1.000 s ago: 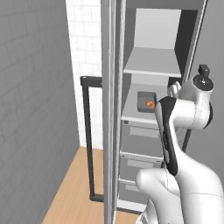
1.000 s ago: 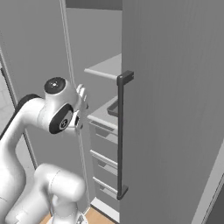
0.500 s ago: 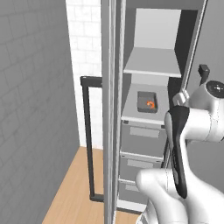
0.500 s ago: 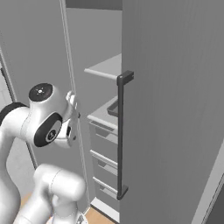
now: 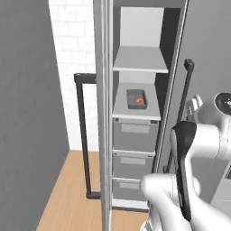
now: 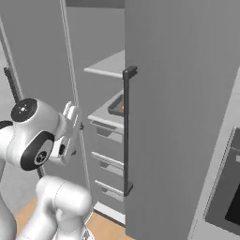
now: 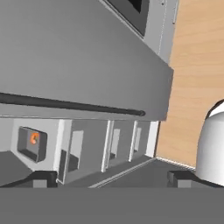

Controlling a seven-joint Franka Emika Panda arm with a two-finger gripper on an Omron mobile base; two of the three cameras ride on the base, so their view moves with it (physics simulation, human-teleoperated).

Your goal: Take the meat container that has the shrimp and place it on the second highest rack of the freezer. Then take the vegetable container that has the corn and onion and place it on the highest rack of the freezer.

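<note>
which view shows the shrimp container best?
Left base view: the shrimp container sits unobstructed on the second-highest rack, shrimp visible. Right base view catches just its edge behind the door handle. Hand view shows it small and rolled sideways.

Highest rack (image 5: pixel 140 60) bare — doors open.

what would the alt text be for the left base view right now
An open freezer holds a small dark meat container with an orange shrimp on the second highest rack, under the bare highest rack and above grey drawers. The white robot arm rises at lower right, its gripper outside the freezer.
</note>
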